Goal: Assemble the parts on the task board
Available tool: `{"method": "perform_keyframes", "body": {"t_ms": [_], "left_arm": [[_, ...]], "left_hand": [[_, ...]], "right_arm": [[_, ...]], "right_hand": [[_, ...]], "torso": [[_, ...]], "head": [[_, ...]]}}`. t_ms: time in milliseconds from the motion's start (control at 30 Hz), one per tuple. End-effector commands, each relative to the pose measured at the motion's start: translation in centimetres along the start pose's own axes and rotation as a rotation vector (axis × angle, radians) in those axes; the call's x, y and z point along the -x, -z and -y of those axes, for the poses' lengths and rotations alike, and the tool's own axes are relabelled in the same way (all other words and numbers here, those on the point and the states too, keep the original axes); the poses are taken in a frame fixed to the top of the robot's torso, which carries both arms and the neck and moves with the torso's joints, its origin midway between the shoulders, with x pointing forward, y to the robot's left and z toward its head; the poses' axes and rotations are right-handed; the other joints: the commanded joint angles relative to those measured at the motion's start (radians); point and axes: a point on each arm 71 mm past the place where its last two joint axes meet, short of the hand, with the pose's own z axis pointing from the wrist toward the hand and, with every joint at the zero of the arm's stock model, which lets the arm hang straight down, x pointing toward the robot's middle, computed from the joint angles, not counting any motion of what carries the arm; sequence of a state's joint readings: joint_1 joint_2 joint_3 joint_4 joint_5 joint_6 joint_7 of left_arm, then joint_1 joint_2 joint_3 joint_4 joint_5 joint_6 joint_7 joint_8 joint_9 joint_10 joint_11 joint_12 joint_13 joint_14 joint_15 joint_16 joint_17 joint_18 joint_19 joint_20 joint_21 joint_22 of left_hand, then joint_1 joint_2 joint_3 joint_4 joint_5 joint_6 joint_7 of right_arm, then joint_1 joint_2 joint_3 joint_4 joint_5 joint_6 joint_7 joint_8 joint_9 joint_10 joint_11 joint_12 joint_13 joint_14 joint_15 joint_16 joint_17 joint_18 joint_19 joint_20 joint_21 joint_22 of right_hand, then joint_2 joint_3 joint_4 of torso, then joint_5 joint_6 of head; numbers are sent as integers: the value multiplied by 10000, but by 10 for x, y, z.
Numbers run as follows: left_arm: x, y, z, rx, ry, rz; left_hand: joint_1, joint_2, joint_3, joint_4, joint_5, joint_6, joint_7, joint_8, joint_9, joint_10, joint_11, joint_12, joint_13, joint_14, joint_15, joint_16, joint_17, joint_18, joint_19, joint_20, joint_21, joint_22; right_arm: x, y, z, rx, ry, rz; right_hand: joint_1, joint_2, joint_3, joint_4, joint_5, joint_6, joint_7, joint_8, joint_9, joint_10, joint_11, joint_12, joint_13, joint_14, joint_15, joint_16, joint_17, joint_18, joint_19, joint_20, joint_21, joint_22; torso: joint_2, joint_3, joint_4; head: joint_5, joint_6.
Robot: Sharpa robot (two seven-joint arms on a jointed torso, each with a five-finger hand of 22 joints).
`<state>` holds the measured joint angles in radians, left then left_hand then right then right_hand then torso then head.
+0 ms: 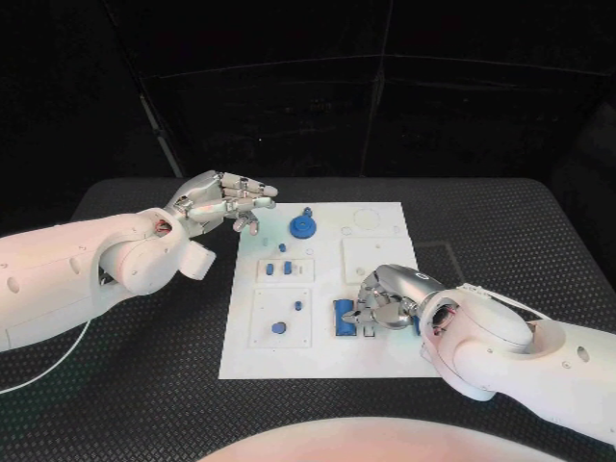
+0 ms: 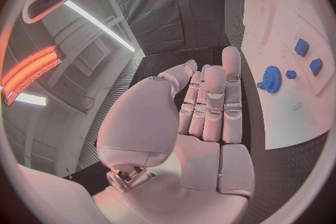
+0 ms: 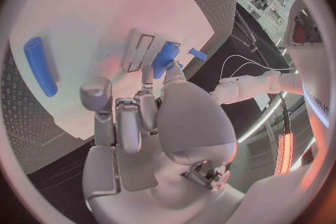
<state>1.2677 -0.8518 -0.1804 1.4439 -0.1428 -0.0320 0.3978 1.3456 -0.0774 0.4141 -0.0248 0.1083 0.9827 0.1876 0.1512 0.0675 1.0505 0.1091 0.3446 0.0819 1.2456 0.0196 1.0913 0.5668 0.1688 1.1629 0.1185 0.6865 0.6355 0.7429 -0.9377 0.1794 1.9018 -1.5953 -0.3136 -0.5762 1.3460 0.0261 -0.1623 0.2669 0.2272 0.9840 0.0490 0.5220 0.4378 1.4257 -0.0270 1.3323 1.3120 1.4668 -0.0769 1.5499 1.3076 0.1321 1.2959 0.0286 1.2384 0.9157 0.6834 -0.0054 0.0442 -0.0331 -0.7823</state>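
Head view: task board (image 1: 377, 361) sits mid-frame w/ bare black table (image 1: 530, 221) open on both sides; left hand (image 1: 225, 204) hovers off the board's upper-left corner, fingers curled, holding nothing, near the blue gear (image 1: 301, 227). Right hand (image 1: 386, 300) sits low on the board's right edge, thumb at a blue part (image 1: 346, 319). Left wrist view: fingers (image 2: 210, 101) pressed together beside the board edge; right wrist view: fingertips (image 3: 148, 75) touch the blue part, a blue bar (image 3: 40, 65) lies apart at left.

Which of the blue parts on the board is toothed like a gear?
The blue gear near the task board's far edge, close to the left hand. It is round with a toothed rim; the other blue parts are small blocks or pegs.
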Motion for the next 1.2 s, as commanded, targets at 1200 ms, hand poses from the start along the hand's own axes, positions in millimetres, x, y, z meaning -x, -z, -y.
{"method": "perform_keyframes", "body": {"t_ms": [1200], "left_arm": [[2, 2, 0, -23, 55, 11]], "left_hand": [[-53, 38, -46, -2, -20, -38, 3, 42, -7, -60, 3, 42, 8, -71, 27, -49, -11, 149, -5, 36, -37, -12]], "right_arm": [[42, 41, 79, -1765, 378, 1344]], "right_hand": [[-68, 47, -773, 155, 349, -424, 306, -714, -398, -224, 301, -374, -205, 913, 149, -77, 2056, -87, -186, 193, -183, -367]], "torso": [[-25, 37, -98]], "head": [[-576, 65]]}}
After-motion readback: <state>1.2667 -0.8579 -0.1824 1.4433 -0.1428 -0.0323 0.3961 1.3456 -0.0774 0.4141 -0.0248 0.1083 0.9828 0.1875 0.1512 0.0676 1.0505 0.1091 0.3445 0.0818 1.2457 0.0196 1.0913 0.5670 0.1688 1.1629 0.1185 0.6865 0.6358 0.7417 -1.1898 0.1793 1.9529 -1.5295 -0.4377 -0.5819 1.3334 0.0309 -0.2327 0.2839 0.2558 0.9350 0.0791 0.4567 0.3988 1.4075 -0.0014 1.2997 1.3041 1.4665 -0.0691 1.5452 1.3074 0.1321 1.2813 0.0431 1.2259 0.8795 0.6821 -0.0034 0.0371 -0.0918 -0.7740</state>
